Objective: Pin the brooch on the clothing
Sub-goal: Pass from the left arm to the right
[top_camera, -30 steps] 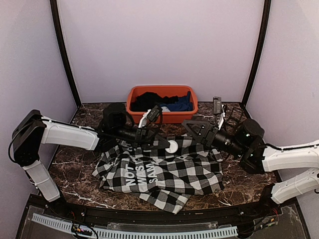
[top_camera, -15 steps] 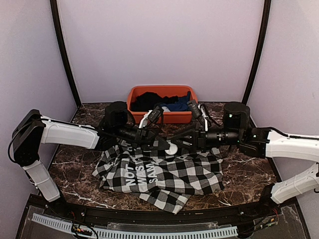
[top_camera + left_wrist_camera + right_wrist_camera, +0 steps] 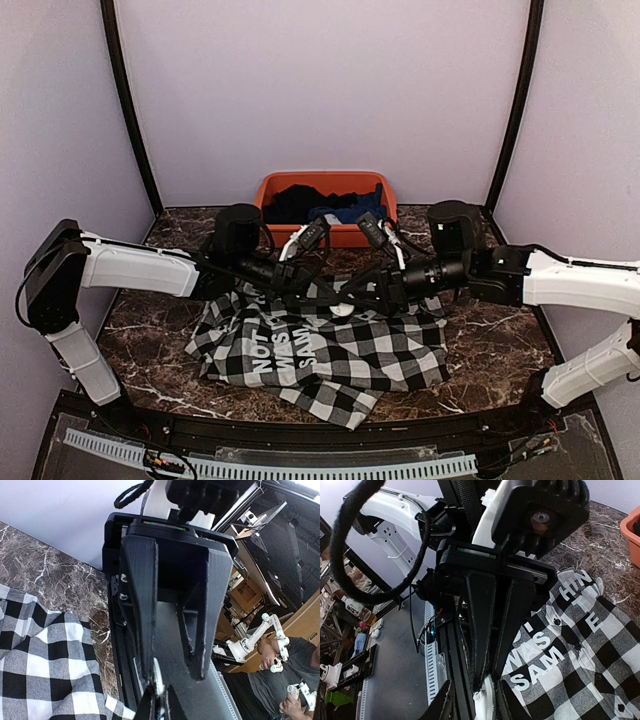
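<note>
Top view: the shirt (image 3: 330,350) lies spread in the middle of the table (image 3: 150,335). The left gripper (image 3: 322,293) and right gripper (image 3: 358,299) meet tip to tip over its far edge.

Left wrist: the left gripper pinches a white brooch (image 3: 158,677), seen edge-on.

Right wrist: the right gripper's jaws stand apart either side of the brooch.
</note>
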